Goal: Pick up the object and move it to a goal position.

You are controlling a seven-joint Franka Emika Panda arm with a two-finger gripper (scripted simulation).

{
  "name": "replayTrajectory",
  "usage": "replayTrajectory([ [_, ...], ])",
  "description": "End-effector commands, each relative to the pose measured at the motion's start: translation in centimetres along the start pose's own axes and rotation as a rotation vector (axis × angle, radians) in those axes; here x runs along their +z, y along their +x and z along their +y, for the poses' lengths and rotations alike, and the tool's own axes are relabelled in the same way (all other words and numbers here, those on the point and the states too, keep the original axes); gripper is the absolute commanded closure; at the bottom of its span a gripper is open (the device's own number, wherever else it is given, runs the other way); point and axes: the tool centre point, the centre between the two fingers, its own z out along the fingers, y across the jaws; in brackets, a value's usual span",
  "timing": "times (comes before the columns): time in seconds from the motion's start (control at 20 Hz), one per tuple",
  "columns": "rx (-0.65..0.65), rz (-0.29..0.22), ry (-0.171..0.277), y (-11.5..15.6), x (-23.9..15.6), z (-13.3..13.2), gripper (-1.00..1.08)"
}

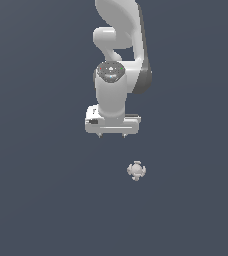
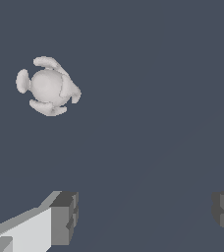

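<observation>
In the exterior view the gripper (image 1: 112,135) hangs with fingers spread apart and empty, and the object (image 1: 136,170) lies on the dark floor (image 1: 36,200) below it, a little toward the exterior view's right. In the wrist view the two fingers (image 2: 65,216) stand wide apart, touching nothing, and the object (image 2: 47,86) rests clear of them, outside the gap.

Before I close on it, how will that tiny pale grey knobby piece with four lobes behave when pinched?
The tiny pale grey knobby piece looks rigid, so it probably won't deform. Its rounded centre and short lobes may let it twist or squirt sideways between flat fingers. It lies apart from the open gripper, off-centre, so a nudge would likely roll it.
</observation>
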Motion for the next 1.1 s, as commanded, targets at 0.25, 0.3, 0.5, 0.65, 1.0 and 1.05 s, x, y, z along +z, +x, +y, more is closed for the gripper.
replayTrajectory([
  [0.25,-0.016,-0.006,0.011,0.1,0.1,-1.9,-0.92],
  [0.3,-0.020,-0.008,0.015,0.1,0.1,-2.5,-0.92],
  [0.5,-0.019,-0.012,0.023,0.0,0.1,-3.5,-0.92],
  [0.65,-0.023,-0.011,0.021,0.1,0.1,-3.4,-0.92],
  [1.0,-0.095,-0.008,0.016,1.3,0.7,-4.2,-0.92],
  [1.05,-0.112,-0.007,0.015,1.6,0.8,-4.4,-0.92],
])
